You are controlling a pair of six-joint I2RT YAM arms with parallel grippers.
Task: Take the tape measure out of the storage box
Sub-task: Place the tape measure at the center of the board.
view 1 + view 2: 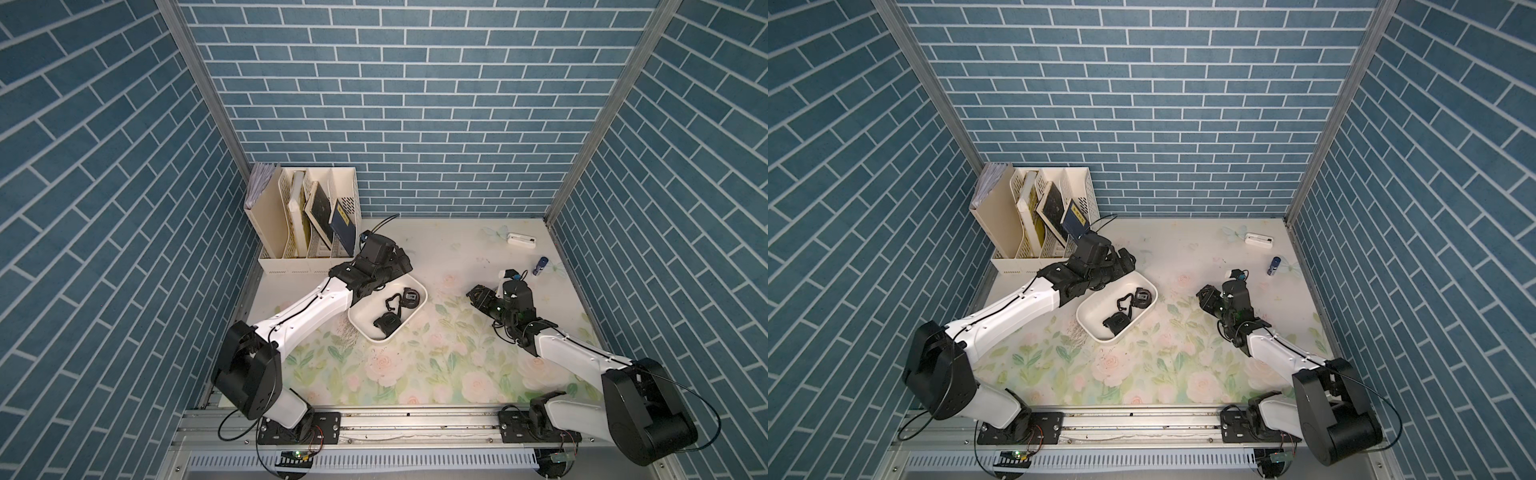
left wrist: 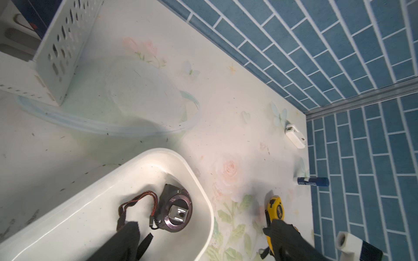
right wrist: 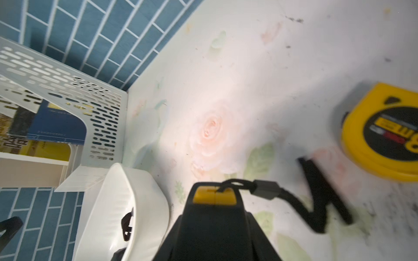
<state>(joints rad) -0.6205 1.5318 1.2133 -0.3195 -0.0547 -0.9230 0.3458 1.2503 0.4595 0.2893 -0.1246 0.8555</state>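
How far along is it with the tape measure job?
Done: one yellow tape measure rests on the table, outside the storage box. In hand: the right end effector is shut on a strapped tape measure, clear of the box. Left: two black tape measures inside, left end effector open above.

The walls (image 1: 415,104) carry a blue brick pattern with pale joints. The table (image 1: 415,374) is cream, printed with pink roses and green leaves. The storage box (image 1: 368,311) is plain white; the round case (image 2: 177,210) in it is dark grey with a purplish ring. The tape measure (image 3: 382,133) is yellow, its label black with yellow, white and red marks. The other tape measure (image 3: 213,195) shows yellow, its strap (image 3: 321,187) black. The file holder (image 1: 291,264) is cream with rows of slots; 1 book (image 1: 343,226) is dark blue. The tube (image 1: 541,264) is blue.
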